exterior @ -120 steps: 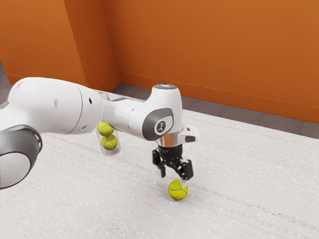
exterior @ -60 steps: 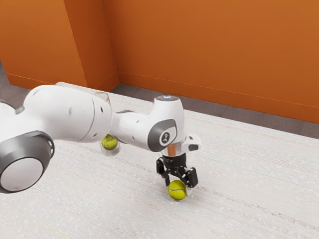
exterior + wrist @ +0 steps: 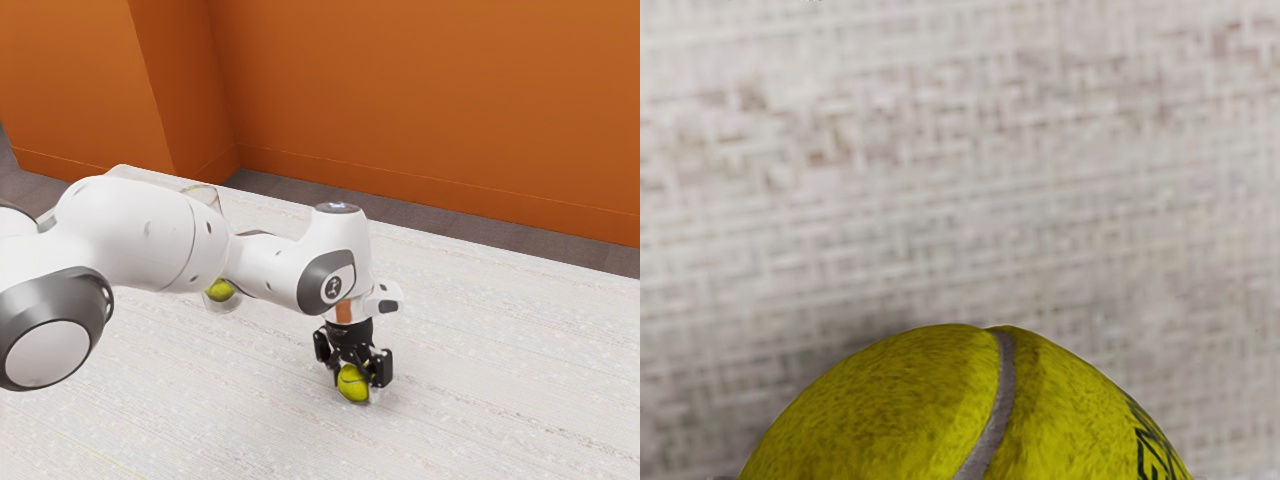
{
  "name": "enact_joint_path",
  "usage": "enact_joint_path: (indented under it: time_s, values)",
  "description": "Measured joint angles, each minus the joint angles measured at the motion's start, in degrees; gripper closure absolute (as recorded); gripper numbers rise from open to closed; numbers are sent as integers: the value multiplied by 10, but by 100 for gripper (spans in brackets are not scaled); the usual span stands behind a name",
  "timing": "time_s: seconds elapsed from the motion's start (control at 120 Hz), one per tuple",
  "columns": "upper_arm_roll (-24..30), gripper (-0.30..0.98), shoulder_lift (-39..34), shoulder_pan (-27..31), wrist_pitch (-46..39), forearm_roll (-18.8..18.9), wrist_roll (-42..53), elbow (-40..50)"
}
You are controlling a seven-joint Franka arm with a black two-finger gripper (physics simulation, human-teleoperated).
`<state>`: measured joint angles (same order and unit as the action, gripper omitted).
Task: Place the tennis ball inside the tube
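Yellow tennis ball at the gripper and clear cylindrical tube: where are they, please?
Yellow tennis ball (image 3: pixel 352 387): exterior view, its visible middle.
Clear cylindrical tube (image 3: pixel 224 306): exterior view, near its lower end.

1 arm (image 3: pixel 150 235), 7-jt, wht w/ gry caps, bent; wrist (image 3: pixel 340 265) upright; blk gripper (image 3: pixel 356 385) low, tip-down.

The exterior view stands at the side of the white-and-grey jointed arm (image 3: pixel 150 235), raised above it, looking down at a slant across the pale, streaked tabletop (image 3: pixel 500 350) toward the plain orange wall (image 3: pixel 420 100). The arm's nearer joints loom large at the exterior view's left. The wrist view rides on the black two-finger hand (image 3: pixel 357 384), facing down very close over the tabletop. Both views share the yellow-green felt ball (image 3: pixel 353 382) under the hand and the surface beside it.
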<state>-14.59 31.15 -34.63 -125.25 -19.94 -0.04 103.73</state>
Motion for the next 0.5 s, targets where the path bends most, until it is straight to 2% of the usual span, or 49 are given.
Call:
enact_joint_path:
  time_s: [0.158, 0.367, 0.5]
  values:
    - [0, 24, 0, 0, 0, 3, -1, 0]
    - [0, 27, -28, -4, 1, 7, -2, 0]
    - [-4, 29, -96, 0, 26, 65, -5, -1]
